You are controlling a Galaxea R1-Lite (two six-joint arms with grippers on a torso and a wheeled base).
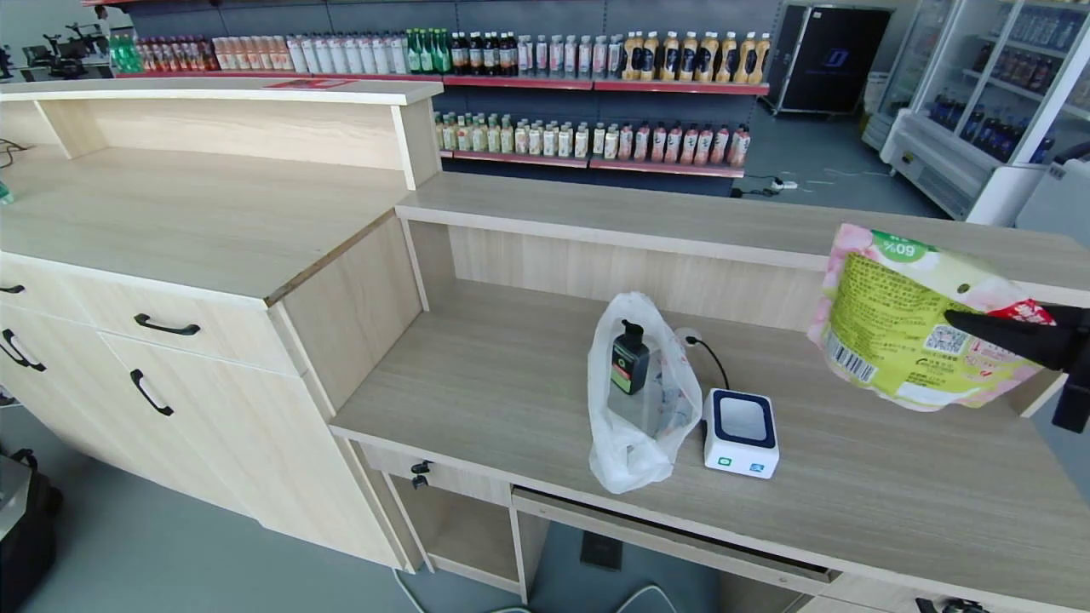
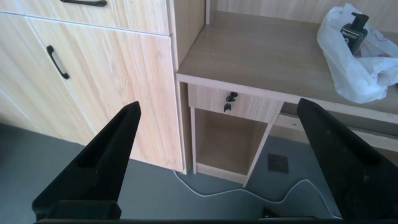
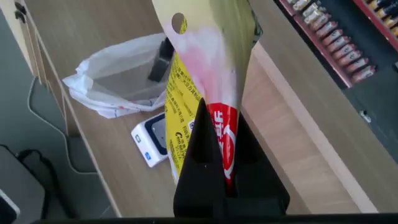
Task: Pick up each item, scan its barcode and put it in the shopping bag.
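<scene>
Head view: my right hand pinches a green-and-pink pouch, barcode showing, above the worktop, right of the scanner; my left hand gapes wide.

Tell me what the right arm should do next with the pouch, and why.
Probably swing the pouch left and down over the scanner, turning its barcode toward it. The right end effector holds the pouch in the air, off to the scanner's right, with the barcode not facing down, and it is not yet in the bag.
</scene>
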